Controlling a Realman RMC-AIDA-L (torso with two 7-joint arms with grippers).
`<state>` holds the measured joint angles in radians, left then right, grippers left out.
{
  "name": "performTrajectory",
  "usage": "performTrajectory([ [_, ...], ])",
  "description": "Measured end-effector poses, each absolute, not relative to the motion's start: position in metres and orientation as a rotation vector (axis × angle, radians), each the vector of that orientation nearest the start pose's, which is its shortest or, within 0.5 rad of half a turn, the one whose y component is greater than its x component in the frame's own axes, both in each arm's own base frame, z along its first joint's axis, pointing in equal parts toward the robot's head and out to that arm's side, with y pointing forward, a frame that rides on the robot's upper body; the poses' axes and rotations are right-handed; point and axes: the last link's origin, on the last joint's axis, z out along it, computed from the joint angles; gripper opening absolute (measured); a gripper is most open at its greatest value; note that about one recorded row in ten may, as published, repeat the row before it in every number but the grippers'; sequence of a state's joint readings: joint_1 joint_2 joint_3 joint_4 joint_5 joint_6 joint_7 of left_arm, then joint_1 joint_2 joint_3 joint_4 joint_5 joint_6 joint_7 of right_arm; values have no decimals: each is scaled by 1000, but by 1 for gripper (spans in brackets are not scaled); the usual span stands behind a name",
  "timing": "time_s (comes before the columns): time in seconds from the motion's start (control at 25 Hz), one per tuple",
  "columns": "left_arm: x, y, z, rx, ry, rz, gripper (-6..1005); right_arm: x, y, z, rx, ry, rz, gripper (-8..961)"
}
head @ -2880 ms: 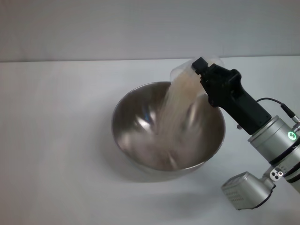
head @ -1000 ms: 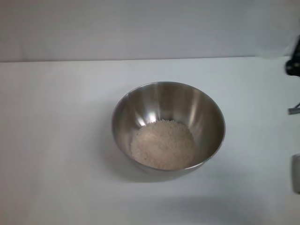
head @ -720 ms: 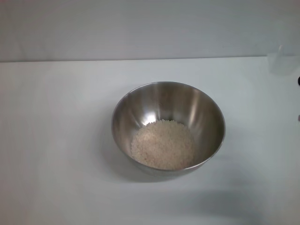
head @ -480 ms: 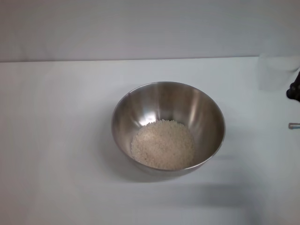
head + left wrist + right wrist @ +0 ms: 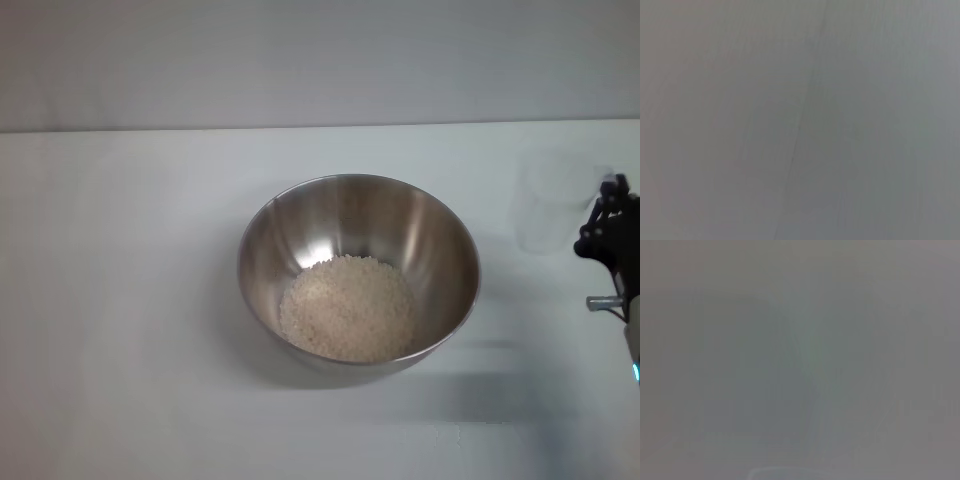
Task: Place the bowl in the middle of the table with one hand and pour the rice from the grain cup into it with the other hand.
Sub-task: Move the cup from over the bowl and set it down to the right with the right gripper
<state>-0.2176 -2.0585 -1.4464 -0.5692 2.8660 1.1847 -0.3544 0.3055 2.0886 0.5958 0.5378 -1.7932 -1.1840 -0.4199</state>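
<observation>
Pour done: off-white rice (image 5: 347, 308) heaped in shiny steel bowl (image 5: 415, 225)
Right hand (image 5: 603, 232) beside clear plastic cup (image 5: 548, 203), grip state can't tell; next, retract

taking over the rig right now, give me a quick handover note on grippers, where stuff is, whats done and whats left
Right gripper: at the table's right edge beside the grain cup; whether it grips the cup cannot be made out.
Left gripper: not in view.
Bowl: upright in the middle of the table, holding a mound of rice.
Grain cup: upright, looks empty, right of the bowl and apart from it.
Done: bowl placed, rice poured.
Left: probably only to confirm the cup is set down and pull the right arm clear.
</observation>
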Motion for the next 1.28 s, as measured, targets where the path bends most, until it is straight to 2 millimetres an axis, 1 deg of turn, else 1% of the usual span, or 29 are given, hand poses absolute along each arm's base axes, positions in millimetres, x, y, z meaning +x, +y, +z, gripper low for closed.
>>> performTrajectory([
  [0.28, -299, 325, 54, -1378, -469, -1066, 688, 308, 308, -51, -1506, 541, 504, 13],
  [0.68, -298, 323, 51, -1386, -465, -1073, 688, 318, 316, -54, -1548, 599, 490, 14],
  [0.92, -296, 322, 50, -1394, -459, -1080, 688, 319, 319, -59, -1594, 600, 466, 14],
  [1.28, -297, 318, 50, -1388, -454, -1085, 688, 320, 321, -58, -1602, 595, 455, 19],
])
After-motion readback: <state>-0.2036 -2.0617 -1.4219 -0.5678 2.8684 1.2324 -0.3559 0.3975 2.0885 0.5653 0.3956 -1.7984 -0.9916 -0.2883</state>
